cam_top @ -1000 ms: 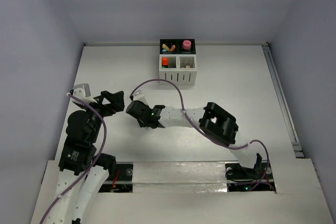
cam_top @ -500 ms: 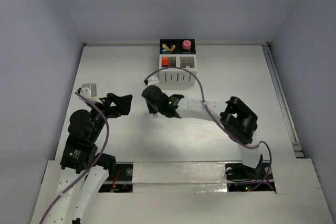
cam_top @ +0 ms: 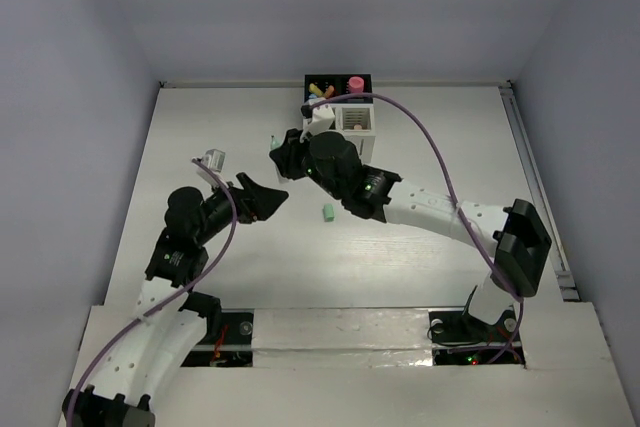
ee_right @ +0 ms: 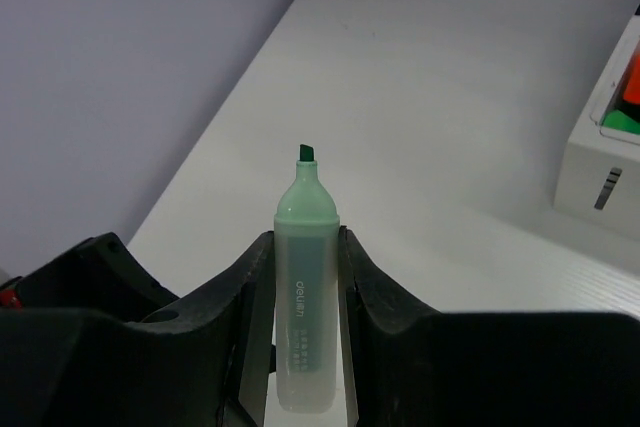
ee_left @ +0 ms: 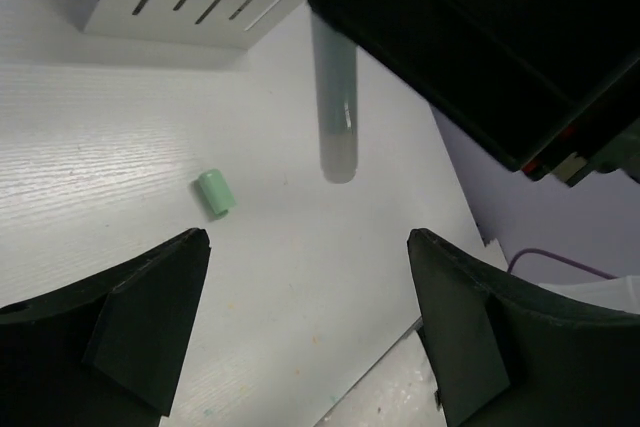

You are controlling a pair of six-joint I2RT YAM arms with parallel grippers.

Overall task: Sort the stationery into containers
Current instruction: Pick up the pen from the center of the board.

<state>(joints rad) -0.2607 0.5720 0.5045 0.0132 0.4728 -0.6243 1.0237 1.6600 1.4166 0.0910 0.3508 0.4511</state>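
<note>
My right gripper point(ee_right: 305, 247) is shut on a pale green highlighter point(ee_right: 304, 292), uncapped, its dark tip pointing away from the wrist. From above, that gripper point(cam_top: 283, 152) hangs just left of the containers point(cam_top: 341, 119), with the highlighter point(cam_top: 272, 141) sticking out of it. A small green cap point(cam_top: 327, 211) lies on the table below the right arm. My left gripper point(cam_top: 266, 196) stands open with nothing between its fingers, close under the right gripper. In the left wrist view the highlighter point(ee_left: 334, 97) hangs above the table, and the cap point(ee_left: 217, 192) lies beside it.
The organizer's black back compartments hold a pink item point(cam_top: 355, 82) and yellow and orange ones point(cam_top: 320, 88). Orange and green pieces point(ee_right: 628, 97) show in a white compartment. The right arm's purple cable point(cam_top: 440, 162) arcs over the table. A rail point(cam_top: 535, 187) runs along the right edge.
My right gripper has carried the highlighter back, up to the organizer's left side. My left gripper has moved to the right. A green cap now shows on the table.
</note>
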